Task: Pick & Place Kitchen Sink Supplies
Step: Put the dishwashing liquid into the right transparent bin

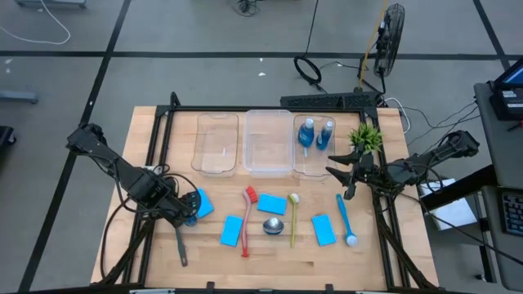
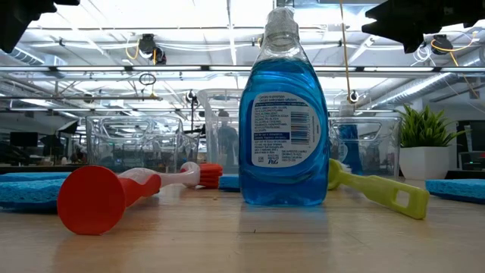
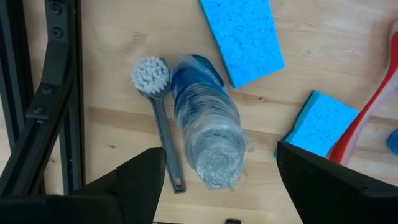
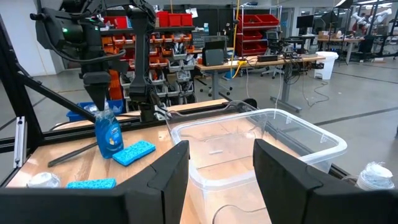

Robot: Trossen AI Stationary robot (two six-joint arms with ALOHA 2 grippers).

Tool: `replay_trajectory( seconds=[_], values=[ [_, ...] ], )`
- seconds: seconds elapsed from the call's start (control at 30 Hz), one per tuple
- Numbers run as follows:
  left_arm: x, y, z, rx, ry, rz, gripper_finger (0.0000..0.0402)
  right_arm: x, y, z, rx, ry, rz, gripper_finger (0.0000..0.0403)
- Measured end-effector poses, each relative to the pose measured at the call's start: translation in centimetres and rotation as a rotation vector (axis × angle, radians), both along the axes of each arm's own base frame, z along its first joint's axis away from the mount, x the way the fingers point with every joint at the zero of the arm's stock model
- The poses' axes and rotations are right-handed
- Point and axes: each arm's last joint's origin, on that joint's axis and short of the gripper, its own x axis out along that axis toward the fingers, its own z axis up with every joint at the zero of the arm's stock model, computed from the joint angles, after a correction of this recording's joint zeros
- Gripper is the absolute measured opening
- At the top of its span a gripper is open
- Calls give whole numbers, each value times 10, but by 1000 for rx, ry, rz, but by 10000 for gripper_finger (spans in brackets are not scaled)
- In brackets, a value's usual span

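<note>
Directly beneath the left gripper (image 1: pixel 186 208), a small blue bottle (image 3: pixel 205 118) was seen standing upright on the table (image 1: pixel 147 131), its silvery top pointing up between the two fingers. The fingers were spread wide, one to either side of the bottle, and neither was seen to touch it, so nothing was held. The bottle's long axis ran straight up toward the tool, so it was judged that a plain descent and a squeeze across the body would be called for. Just beside the bottle the grey brush (image 3: pixel 163 124) lay flat, close enough to be nudged by the nearer finger. Beyond the other finger two sponges (image 1: pixel 203 203) (image 1: pixel 231 231) lay flat, with the red brush (image 1: pixel 248 219) just past them. Farther from the left tool, and about midway to the right one, a second bottle (image 1: pixel 273 226) stood upright beside the yellow-green brush (image 1: pixel 293 219) and a third sponge (image 1: pixel 271 203). A fourth sponge (image 1: pixel 324 229) and the blue brush (image 1: pixel 345 219) lay nearer the right gripper (image 1: pixel 350 175). That gripper was held up beside the plant (image 1: pixel 365 136) at a clear bin (image 1: pixel 296 147) in which two bottles (image 1: pixel 315 133) already stood; its fingers were parted and empty. The left arm was plainly the nearer to the bottle under it, and the right arm well apart from it.
</note>
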Motion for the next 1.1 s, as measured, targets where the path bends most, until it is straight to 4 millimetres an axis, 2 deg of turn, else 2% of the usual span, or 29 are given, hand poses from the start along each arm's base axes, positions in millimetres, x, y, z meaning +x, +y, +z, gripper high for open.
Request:
replay_trajectory(
  seconds=[0.33, 0.67, 0.9, 1.0, 1.1],
  values=[
    [1, -1, 0, -8, -8, -1, 229, 0, 0, 0, 0, 0, 0, 167],
    [3, -2, -17, -23, -22, 11, 175, 0, 0, 0, 0, -1, 0, 167],
    [3, -3, -18, -27, -21, 23, 117, 0, 0, 0, 2, -4, 0, 167],
    [4, -3, -18, -32, -31, 24, 112, 0, 0, 0, 2, -4, 0, 167],
    [5, -4, -18, -38, -42, 24, 127, 0, 0, 0, 2, -4, 0, 167]
  ],
)
